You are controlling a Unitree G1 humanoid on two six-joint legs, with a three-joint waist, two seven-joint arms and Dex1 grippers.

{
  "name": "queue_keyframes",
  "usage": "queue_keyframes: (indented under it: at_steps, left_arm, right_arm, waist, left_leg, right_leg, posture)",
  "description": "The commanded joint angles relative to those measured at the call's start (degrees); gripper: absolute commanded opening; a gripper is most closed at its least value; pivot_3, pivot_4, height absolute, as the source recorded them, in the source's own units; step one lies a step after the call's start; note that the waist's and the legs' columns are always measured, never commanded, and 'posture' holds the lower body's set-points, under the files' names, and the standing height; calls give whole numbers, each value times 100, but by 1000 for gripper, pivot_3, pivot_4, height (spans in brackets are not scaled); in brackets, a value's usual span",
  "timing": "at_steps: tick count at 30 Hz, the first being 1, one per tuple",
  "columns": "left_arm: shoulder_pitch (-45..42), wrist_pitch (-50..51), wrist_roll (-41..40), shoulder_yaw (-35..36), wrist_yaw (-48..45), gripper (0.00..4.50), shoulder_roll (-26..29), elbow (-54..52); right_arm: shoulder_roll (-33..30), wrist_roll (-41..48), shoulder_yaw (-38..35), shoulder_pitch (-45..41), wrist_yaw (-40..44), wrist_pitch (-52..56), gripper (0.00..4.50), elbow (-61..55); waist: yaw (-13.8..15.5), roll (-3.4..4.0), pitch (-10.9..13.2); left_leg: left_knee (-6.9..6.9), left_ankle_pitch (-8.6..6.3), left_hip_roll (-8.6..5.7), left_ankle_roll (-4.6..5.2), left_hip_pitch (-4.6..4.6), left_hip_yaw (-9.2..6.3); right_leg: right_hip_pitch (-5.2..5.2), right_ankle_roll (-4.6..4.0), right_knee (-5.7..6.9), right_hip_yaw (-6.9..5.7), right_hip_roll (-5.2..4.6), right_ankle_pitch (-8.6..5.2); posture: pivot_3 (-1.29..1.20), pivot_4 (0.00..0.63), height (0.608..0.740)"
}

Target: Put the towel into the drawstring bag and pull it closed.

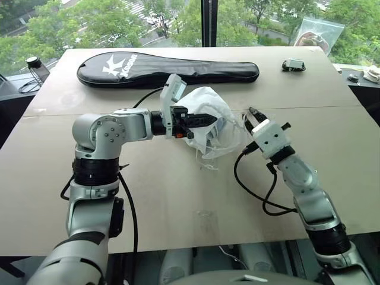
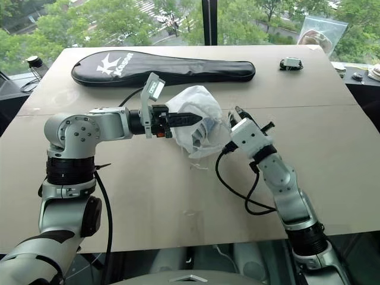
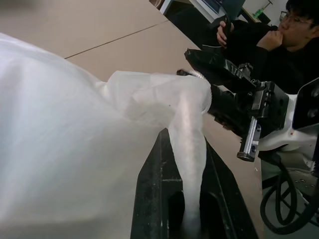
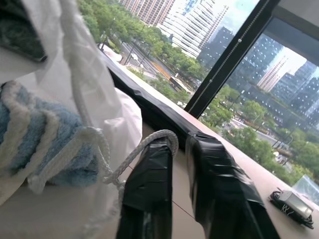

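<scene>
on the bench (image 1: 178, 196) i see the black racket cover (image 1: 169, 68) at the far side, nearer me the drawstring bag (image 1: 211, 122) held up by my left hand (image 1: 205, 119) clamped on its fabric, the towel (image 4: 45, 144) inside, and my right hand (image 4: 174, 149) closing on its cord (image 4: 134, 157).

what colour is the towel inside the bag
Light blue; the towel shows best in the right wrist view, through the mouth of the white drawstring bag.
</scene>
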Motion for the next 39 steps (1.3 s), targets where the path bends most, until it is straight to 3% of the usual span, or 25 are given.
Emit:
queue_keyframes:
  at_steps: [1, 8, 12, 15, 18, 21, 24, 27, 32, 39]
  left_arm:
    - [-78, -367, 249, -113, -150, 0, 110, 55]
    - [-197, -1573, 974, -548, -849, 0, 176, 616]
    - [-175, -2633, 1454, -869, -1690, 0, 260, 1013]
    - [-282, -2211, 929, -497, -2237, 0, 329, 1221]
    - [-68, -2064, 696, -247, -2490, 810, 552, 906]
    - [539, -1808, 308, 183, -2477, 2058, 761, 395]
    - [1740, -1550, 26, 396, -2667, 2058, 1228, -521]
    - [2846, -1892, 266, 391, -2634, 2058, 1504, -1158]
    - [3522, -2757, 924, 149, -2026, 2058, 1144, -1439]
    - [3626, -3871, 1819, -679, -1685, 2058, 475, -1405]
  right_arm:
    - [339, 947, -658, -179, 0, 794, 22, -666]
    - [596, 2494, -1479, -402, -69, 2863, 22, -1312]
    - [523, 3002, -1663, -447, -30, 3453, 22, -1447]
    - [633, 3450, -1853, -532, -86, 3619, 22, -1601]
    - [762, 3768, -2030, -738, -342, 3878, 0, -1608]
    - [764, 3821, -1999, -917, -469, 3898, 0, -1469]
    - [802, 3806, -1920, -1140, -585, 3840, 0, -1247]
    - [850, 3886, -1923, -1382, -673, 3842, 0, -1139]
    - [795, 3952, -1920, -1548, -697, 3850, 0, -1045]
    - [723, 4047, -1922, -1670, -774, 3887, 0, -1006]
  waist:
    - [6, 0, 0]
    - [10, 1, 0]
    - [5, 2, 0]
    - [-19, 2, 1]
    - [-42, 3, 1]
    - [-43, 5, 2]
    - [-57, 9, 1]
    - [-70, 12, 4]
    - [120, 13, 4]
    - [110, 14, 5]
  left_leg:
    - [0, 0, 0, 0, 0, -2]
    - [4, -1, 0, 1, 2, -6]
    - [3, -1, 0, 2, 2, -2]
    - [2, -1, 0, 2, 1, -4]
    - [3, -1, 2, 3, -1, -3]
    - [2, -2, 4, 3, 1, 0]
    - [-7, -2, 6, 3, 5, 6]
    - [-12, -2, 9, 3, 3, 13]
    - [-9, -2, 6, 3, 2, -4]
    - [-4, -2, 4, 3, 2, 8]
  right_leg:
    - [0, 0, 1, -1, 0, 0]
    - [6, -1, 4, -6, 1, 0]
    - [5, -1, 3, -5, 1, 0]
    - [5, -1, 3, -6, 3, 0]
    - [2, -1, 3, -4, 4, 0]
    - [1, -1, 3, -1, 3, 0]
    - [-1, -1, 0, 4, 2, -1]
    - [-6, -1, -2, 14, 0, -1]
    - [0, -3, -2, -8, -3, -1]
    - [1, -2, -3, 3, 1, -1]
  posture:
    - [0, 150, 740]
    - [0, 150, 740]
    - [0, 150, 740]
    - [0, 150, 740]
    - [0, 150, 740]
    - [0, 150, 740]
    - [0, 150, 740]
    - [0, 150, 740]
    - [0, 150, 740]
    - [0, 150, 740]
